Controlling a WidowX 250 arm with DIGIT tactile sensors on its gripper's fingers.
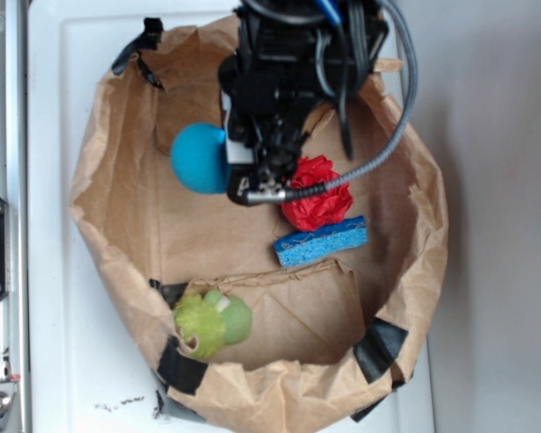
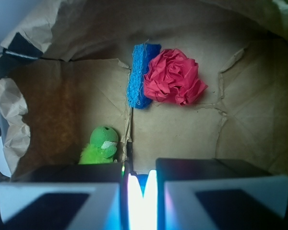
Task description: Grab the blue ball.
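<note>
The blue ball is a teal fuzzy sphere at the upper left inside the brown paper bag. It sits tight against the left side of my gripper, which reaches down over the ball's right edge. In the wrist view the two fingers stand almost together, and a thin sliver of the blue ball shows in the narrow gap of the gripper. Blue light tints both inner finger edges. Most of the ball is hidden below the fingers in that view.
A red paper wad and a flat blue sponge lie just right of the gripper. A yellow-green plush toy rests by the bag's near wall. The bag's raised walls ring everything, and a white surface lies beneath.
</note>
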